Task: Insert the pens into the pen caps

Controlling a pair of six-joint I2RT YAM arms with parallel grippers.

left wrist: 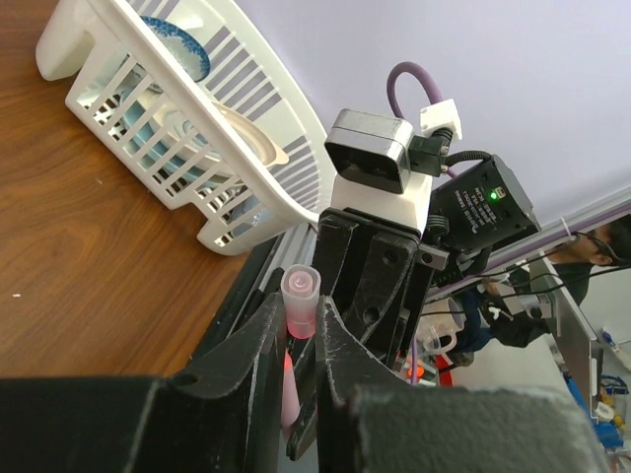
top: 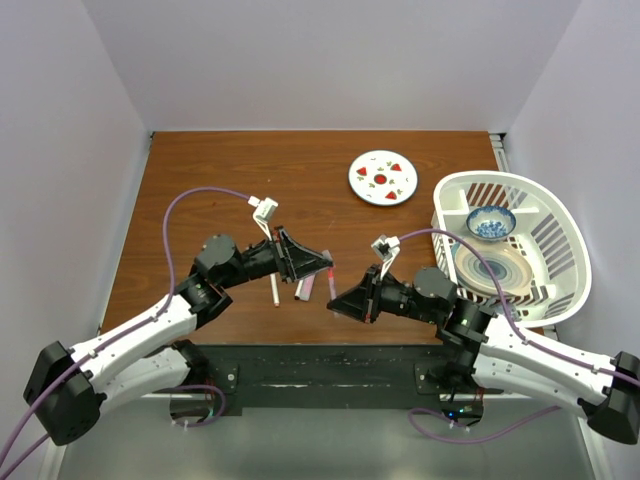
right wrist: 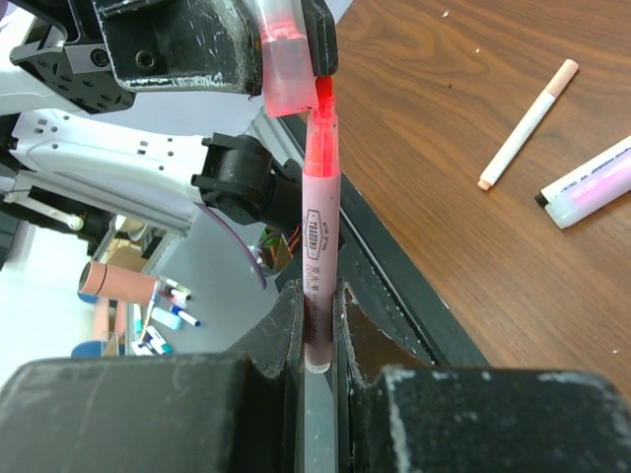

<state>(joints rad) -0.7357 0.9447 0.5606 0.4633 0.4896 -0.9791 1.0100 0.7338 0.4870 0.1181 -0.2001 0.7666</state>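
My left gripper (top: 327, 270) is shut on a short pink pen cap (left wrist: 300, 296), open end facing the right arm. My right gripper (right wrist: 317, 296) is shut on a pink pen (right wrist: 317, 236) with a red tip. In the right wrist view that tip meets the mouth of the cap (right wrist: 286, 59). The two grippers face each other above the table's near edge; the right gripper (top: 337, 300) sits just below the left. A thin white pen (right wrist: 523, 126) and a thick pale marker (right wrist: 592, 187) lie on the wood, also seen from above as the thin pen (top: 275, 290) and the marker (top: 304, 288).
A round white plate with red marks (top: 382, 178) lies at the back. A white basket (top: 560, 225) at the right holds a blue bowl (top: 491, 221) and a plate. The black table edge runs just under both grippers.
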